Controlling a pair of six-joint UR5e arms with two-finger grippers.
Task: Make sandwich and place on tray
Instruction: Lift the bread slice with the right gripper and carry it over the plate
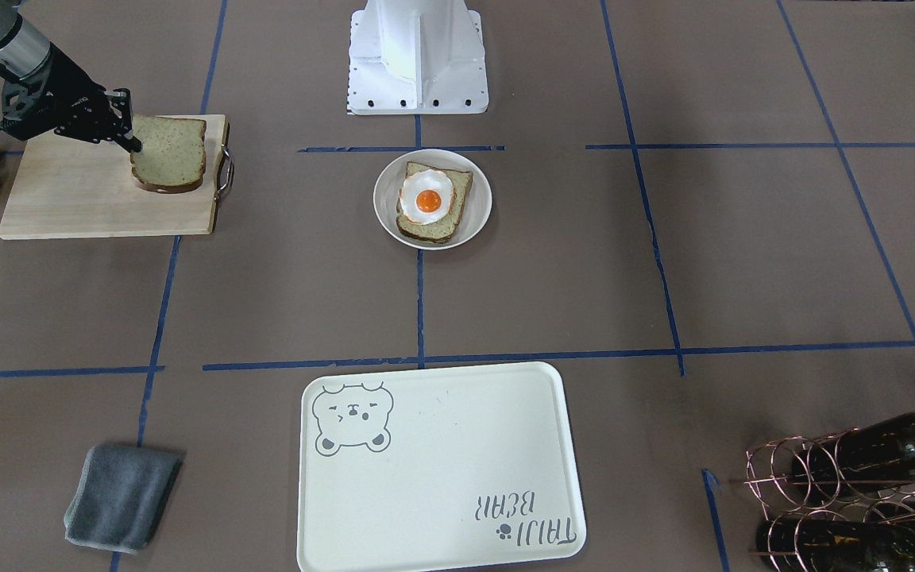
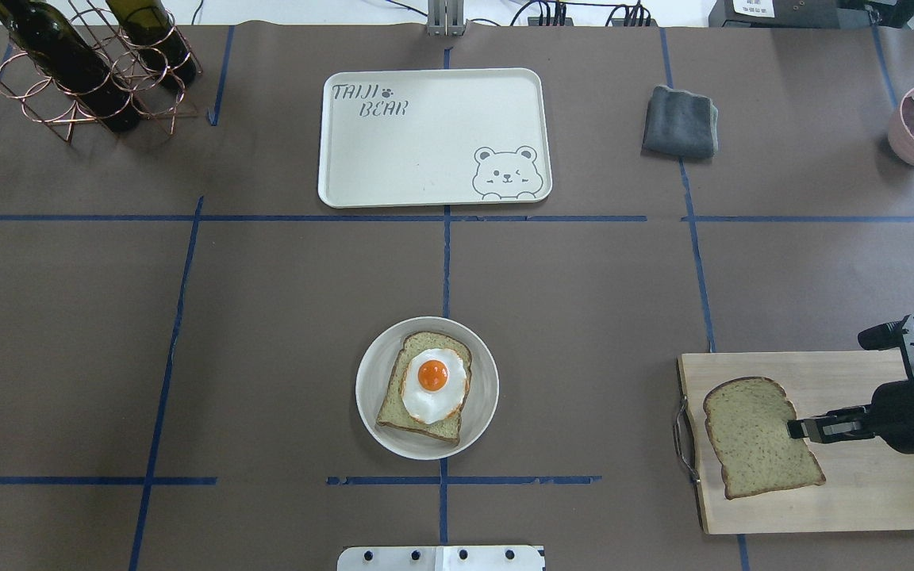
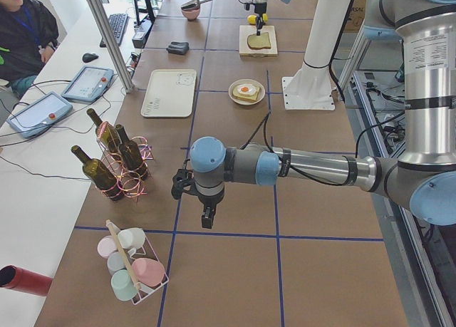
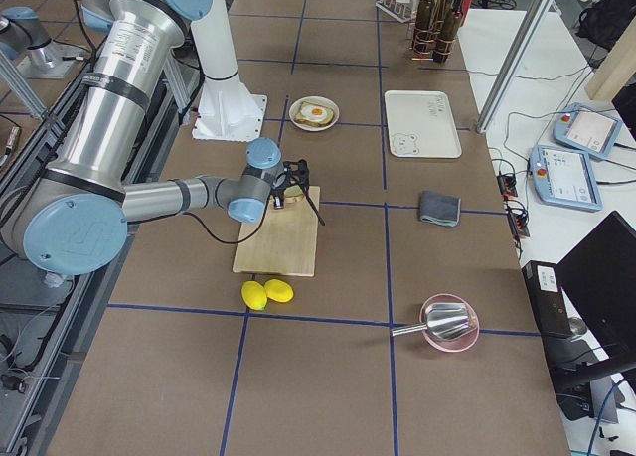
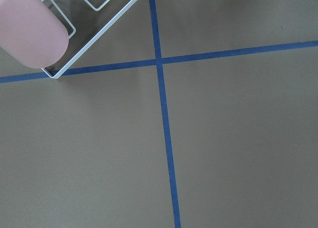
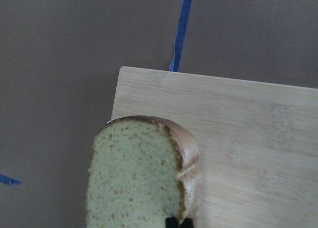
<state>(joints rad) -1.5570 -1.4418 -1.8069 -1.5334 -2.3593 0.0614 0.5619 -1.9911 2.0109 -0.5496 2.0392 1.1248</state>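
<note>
Bread slice (image 2: 758, 436) is gripped by the right hand (image 2: 795, 429) over the cutting board (image 2: 862, 492). Whether the left hand (image 3: 206, 217) is clenched cannot be told.

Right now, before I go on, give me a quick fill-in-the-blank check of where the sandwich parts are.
The fried egg lies on a bread slice on the round white ____.
The right gripper is shut on the second bread slice above the wooden ____.
The grey cloth lies beside the cream ____.
Missing: plate; cutting board; tray.
</note>
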